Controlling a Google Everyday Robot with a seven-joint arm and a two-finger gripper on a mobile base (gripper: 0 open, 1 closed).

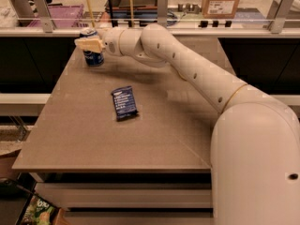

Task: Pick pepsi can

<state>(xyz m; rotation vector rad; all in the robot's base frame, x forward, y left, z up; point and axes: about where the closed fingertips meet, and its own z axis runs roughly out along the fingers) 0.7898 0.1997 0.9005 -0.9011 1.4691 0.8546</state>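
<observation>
pepsi can [93, 56]: one, blue, upright at the table's [70, 139] far left corner; label unreadable.
gripper [89, 44]: one, against the can's upper part; its grip cannot be told.
snack packet [124, 102]: one, dark blue, flat mid-table; white writing illegible.

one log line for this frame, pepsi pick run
gripper: at pepsi can, far corner of table | pepsi can: upright on table | snack packet: flat mid-table, apart from gripper

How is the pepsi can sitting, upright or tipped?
Upright: the pepsi can stands on its base near the table's far edge, silver top up. The pincer is against its upper part.
</observation>
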